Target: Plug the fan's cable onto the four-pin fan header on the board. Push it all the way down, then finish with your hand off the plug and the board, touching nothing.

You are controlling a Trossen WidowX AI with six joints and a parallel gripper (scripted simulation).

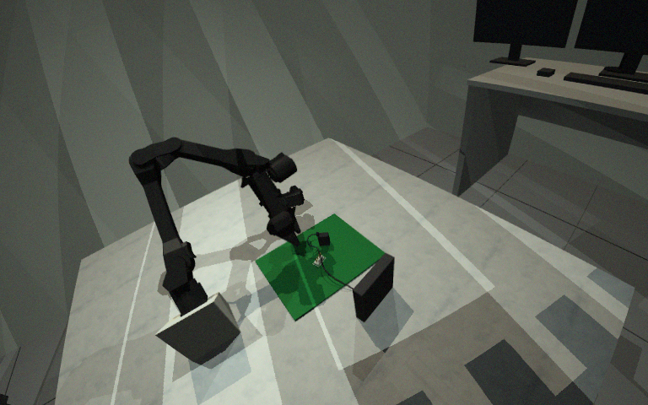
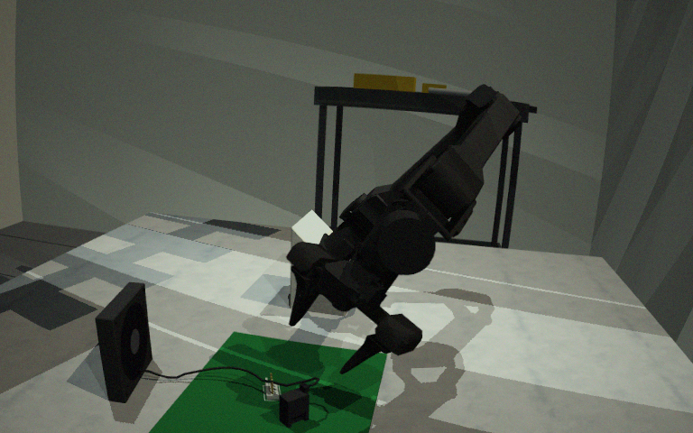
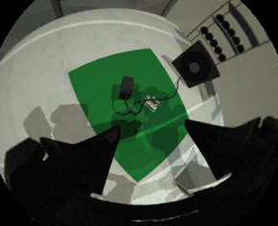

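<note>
The green board lies on the table. The pale four-pin header stands on it with gold pins showing bare. A black block stands on the board beside the header. The fan's thin black cable passes by the header and loops to a small dark piece at the block's top, perhaps the plug; its shape is unclear. My gripper is open and empty, above the board, clear of block and header.
The black fan stands upright by the board's edge. The arm's pale base block stands on the table on the board's other side. A desk with monitors and a rack stand beyond the table.
</note>
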